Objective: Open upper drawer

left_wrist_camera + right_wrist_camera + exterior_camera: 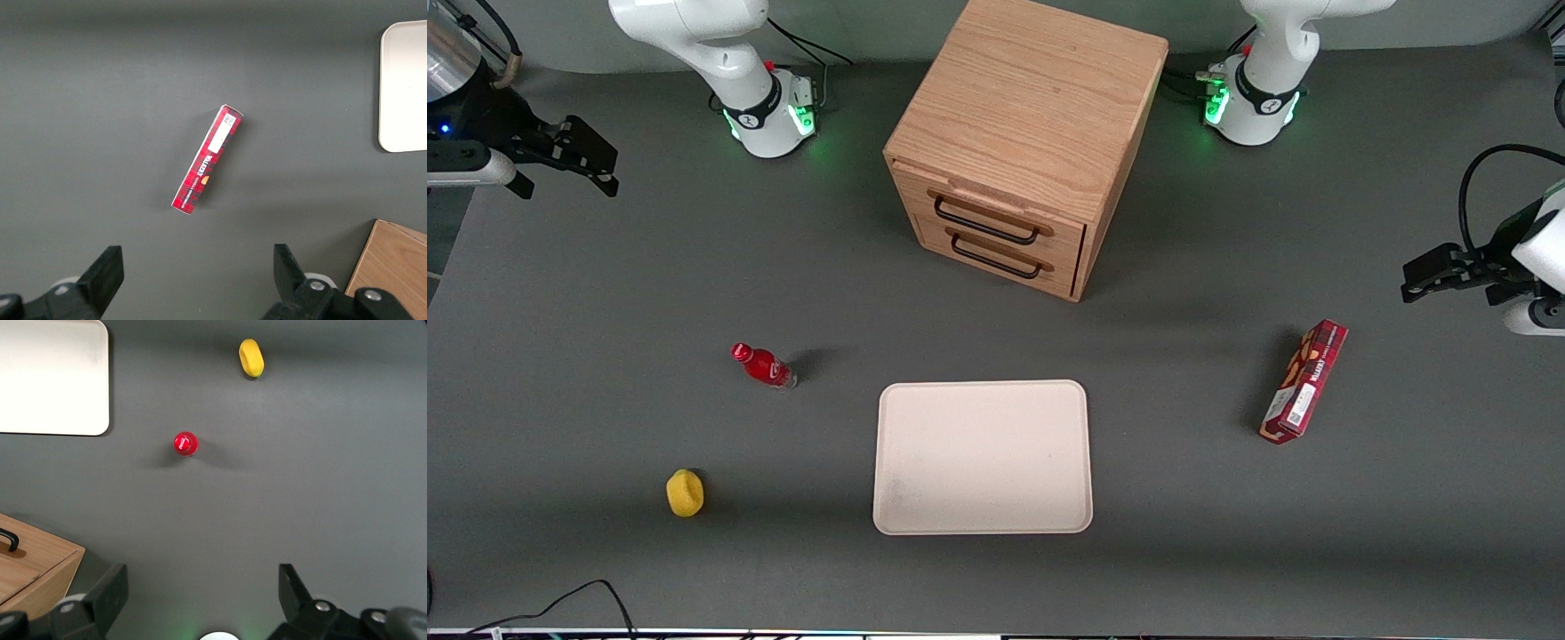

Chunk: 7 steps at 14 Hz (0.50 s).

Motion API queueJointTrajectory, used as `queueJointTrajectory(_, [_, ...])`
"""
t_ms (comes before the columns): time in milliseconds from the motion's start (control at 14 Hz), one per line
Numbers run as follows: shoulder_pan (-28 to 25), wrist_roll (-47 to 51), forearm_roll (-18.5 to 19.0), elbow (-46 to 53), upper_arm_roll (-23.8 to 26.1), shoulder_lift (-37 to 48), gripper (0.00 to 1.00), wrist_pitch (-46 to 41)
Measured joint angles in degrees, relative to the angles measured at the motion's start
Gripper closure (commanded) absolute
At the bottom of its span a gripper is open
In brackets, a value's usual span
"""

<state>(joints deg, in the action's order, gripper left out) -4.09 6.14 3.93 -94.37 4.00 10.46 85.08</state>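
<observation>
The oak cabinet (1032, 116) stands at the middle of the table, farther from the front camera than the tray. Its upper drawer (1000, 206) is pushed in, with a black bar handle (985, 223). The lower drawer (996, 253) sits under it with its own black handle. My right gripper (609, 169) is open and empty. It hangs above the table toward the working arm's end, well apart from the cabinet. In the right wrist view the gripper (200, 593) is over bare table, with a corner of the cabinet (37, 563) beside it.
A red bottle (763, 365) stands between the gripper and a white tray (983, 458). A yellow object (685, 492) lies nearer the front camera. A red box (1303, 380) lies toward the parked arm's end. The bottle (185, 443), yellow object (251, 357) and tray (50, 377) show in the right wrist view.
</observation>
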Motion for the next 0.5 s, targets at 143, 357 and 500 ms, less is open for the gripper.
queueJointTrajectory(143, [0.01, 0.00, -0.10, 0.09, -0.09, -0.02, 0.00, -0.16])
queueJointTrajectory(357, [0.01, 0.04, -0.37, 0.52, -0.28, -0.02, 0.00, -0.79])
queueJointTrajectory(500, [0.00, 0.05, -0.84, 0.80, -0.32, -0.02, 0.00, -1.39])
